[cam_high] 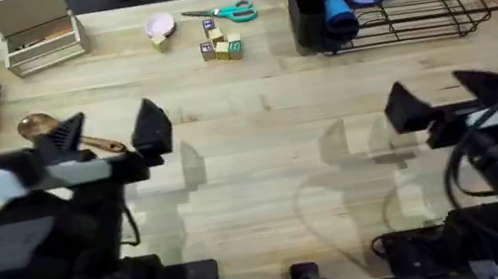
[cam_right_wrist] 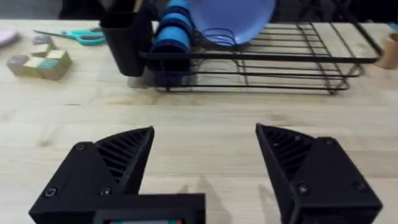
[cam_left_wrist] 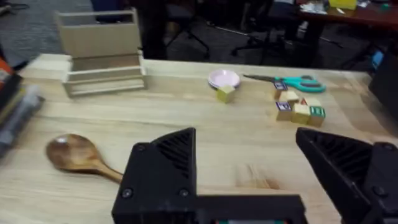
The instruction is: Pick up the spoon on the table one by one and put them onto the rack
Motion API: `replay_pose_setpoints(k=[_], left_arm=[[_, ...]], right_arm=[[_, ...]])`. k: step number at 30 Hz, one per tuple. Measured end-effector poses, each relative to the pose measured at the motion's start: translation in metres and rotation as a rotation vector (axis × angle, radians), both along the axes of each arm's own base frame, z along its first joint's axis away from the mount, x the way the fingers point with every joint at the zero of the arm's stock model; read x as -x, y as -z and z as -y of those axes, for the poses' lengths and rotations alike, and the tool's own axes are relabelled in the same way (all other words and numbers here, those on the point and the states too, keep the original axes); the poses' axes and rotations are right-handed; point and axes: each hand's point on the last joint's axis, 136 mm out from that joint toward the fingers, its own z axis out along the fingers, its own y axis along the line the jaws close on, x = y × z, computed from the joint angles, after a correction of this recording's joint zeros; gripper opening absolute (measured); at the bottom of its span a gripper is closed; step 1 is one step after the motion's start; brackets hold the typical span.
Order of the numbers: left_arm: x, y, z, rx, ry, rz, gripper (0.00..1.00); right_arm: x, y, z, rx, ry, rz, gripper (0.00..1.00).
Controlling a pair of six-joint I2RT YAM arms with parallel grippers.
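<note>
While the wooden spoon point(cam_high: 42, 126) lies flat on the worktop point(cam_high: 267, 187) beside the wide-open, empty left gripper point(cam_high: 111, 134), a shallow descent risks fingertips skating off its thin handle.

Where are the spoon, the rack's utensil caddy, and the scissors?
wooden spoon point(cam_left_wrist: 69, 153): left wrist view, middle of its round bowl.
utensil caddy point(cam_right_wrist: 127, 46): right wrist view, its black front wall.
teal-handled scissors point(cam_high: 238, 11): overhead view, on the teal handles.
</note>
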Motion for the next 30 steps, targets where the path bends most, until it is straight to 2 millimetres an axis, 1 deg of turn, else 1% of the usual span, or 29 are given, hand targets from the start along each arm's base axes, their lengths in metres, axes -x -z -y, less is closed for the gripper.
replay_pose_setpoints(k=[2, 4, 7, 10, 15, 19, 22, 26, 30], left_arm=[[0.003, -0.017, -0.003, -0.001, -0.02, -0.006, 0.992], [0.005, -0.031, -0.007, -0.001, -0.042, -0.034, 0.993], [0.001, -0.048, -0.01, -0.002, -0.06, -0.085, 0.992], [-0.007, -0.066, -0.012, -0.005, -0.073, -0.131, 0.993], [-0.026, -0.104, -0.016, -0.01, -0.091, -0.181, 0.993], [-0.044, -0.128, -0.016, -0.012, -0.094, -0.23, 0.993], [-0.058, -0.138, -0.016, -0.013, -0.092, -0.261, 0.993], [-0.074, -0.143, -0.016, -0.015, -0.091, -0.284, 0.993], [-0.077, -0.141, -0.016, -0.015, -0.091, -0.295, 0.993]], right_arm=[[0.003, -0.02, 0.003, 0.004, 0.02, 0.005, 0.996], [0.005, -0.046, 0.006, 0.007, 0.033, 0.022, 0.996], [0.005, -0.077, 0.007, 0.009, 0.041, 0.009, 0.996], [0.003, -0.1, 0.008, 0.011, 0.044, -0.042, 0.996], [-0.012, -0.133, 0.008, 0.013, 0.043, -0.129, 0.996], [-0.026, -0.15, 0.008, 0.015, 0.043, -0.211, 0.995], [-0.038, -0.16, 0.008, 0.016, 0.043, -0.262, 0.996], [-0.055, -0.164, 0.007, 0.016, 0.039, -0.305, 0.996], [-0.069, -0.156, 0.002, 0.01, 0.012, -0.346, 0.996]])
